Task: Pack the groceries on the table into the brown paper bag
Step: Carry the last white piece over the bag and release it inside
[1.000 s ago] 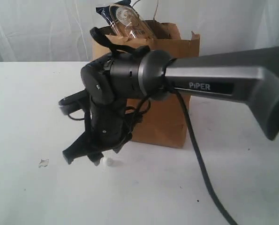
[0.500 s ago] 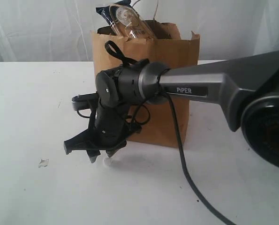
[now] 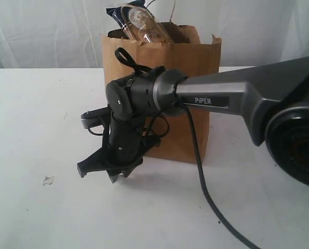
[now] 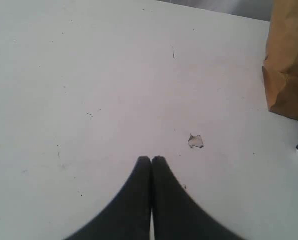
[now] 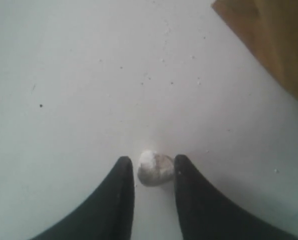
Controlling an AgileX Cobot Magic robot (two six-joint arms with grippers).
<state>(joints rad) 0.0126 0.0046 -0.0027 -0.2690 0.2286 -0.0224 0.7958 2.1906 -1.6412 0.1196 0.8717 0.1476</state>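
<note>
- White tabletop [image 3: 35,119] with a pale curtain behind, and hardly anything is standing loose on it.
- Right gripper [image 5: 153,162] is down at the surface, jaws only narrowly apart on either side of a small whitish lump [image 5: 155,170]. The lump touches one finger with a sliver of gap at the other, so I would not call it pinched yet.
- Left gripper [image 4: 151,160] hangs over bare table, jaws pressed together on nothing, with a small pale scrap [image 4: 195,141] lying near it.
- Just behind the right arm stands the brown paper bag [image 3: 196,57], upright, with a clear-wrapped brown packet and a dark blue packet [image 3: 118,13] poking above its rim.
- Packing looks close to finished: I see no pouch, carton or bottle left out, and only the lump seems left to lift in.
</note>
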